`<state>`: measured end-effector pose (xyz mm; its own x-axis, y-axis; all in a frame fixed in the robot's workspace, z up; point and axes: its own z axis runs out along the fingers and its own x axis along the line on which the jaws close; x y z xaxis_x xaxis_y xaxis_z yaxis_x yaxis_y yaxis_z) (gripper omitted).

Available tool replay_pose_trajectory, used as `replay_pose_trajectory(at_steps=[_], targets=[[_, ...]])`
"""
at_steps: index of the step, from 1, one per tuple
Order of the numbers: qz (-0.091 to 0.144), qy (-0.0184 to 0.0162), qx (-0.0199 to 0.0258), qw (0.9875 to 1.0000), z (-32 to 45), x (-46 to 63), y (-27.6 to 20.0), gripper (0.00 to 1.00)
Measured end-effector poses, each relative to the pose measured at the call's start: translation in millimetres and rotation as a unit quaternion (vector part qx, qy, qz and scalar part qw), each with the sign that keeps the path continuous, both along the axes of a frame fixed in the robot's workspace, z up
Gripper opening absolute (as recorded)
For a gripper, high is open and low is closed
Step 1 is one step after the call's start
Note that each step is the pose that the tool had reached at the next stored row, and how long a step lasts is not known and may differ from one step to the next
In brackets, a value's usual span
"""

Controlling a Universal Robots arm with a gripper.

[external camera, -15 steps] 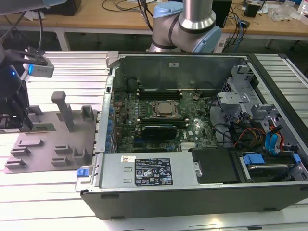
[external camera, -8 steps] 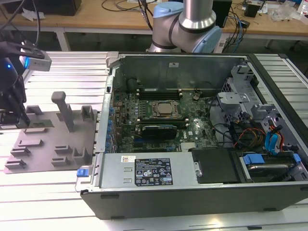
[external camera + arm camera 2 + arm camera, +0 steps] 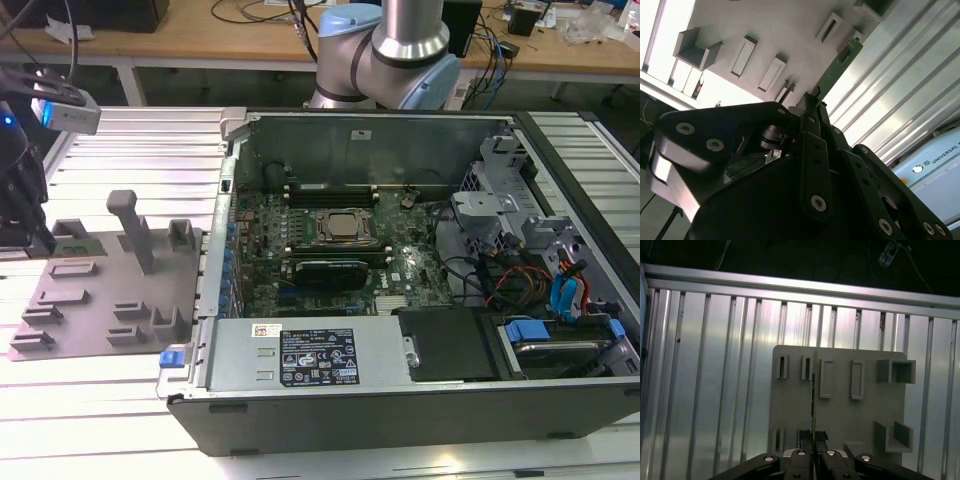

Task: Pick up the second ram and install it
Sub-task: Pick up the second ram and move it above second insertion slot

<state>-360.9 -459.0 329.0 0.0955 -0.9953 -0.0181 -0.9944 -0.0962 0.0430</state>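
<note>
The second ram (image 3: 839, 64) is a thin green board, and my gripper (image 3: 812, 102) is shut on its upper part. In the first wrist view the second ram (image 3: 813, 400) shows edge-on as a thin line running from between the fingertips of the gripper (image 3: 813, 456). It hangs above the grey fixture plate (image 3: 840, 410). In the exterior view the gripper (image 3: 25, 225) is at the far left, over the plate's (image 3: 90, 295) left end, well away from the open computer case (image 3: 400, 260). The black memory slots (image 3: 340, 190) lie beside the CPU socket (image 3: 345, 228).
The fixture plate carries upright blocks and a tall post (image 3: 135, 230). Ribbed aluminium table surface (image 3: 700, 380) surrounds it. The case holds a power supply (image 3: 310, 355), cables (image 3: 520, 280) and drive bays at the exterior view's right. The arm's base (image 3: 385, 50) stands behind the case.
</note>
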Motion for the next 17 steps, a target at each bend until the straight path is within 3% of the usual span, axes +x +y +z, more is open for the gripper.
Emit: replay_pose_trajectory(at_steps=[10, 17], targets=[[0.000, 0.0000, 0.0000, 1.0000, 29.8, 0.0, 0.0, 0.11], [0.000, 0.0000, 0.0000, 1.0000, 42.0, 0.0, 0.0, 0.11]])
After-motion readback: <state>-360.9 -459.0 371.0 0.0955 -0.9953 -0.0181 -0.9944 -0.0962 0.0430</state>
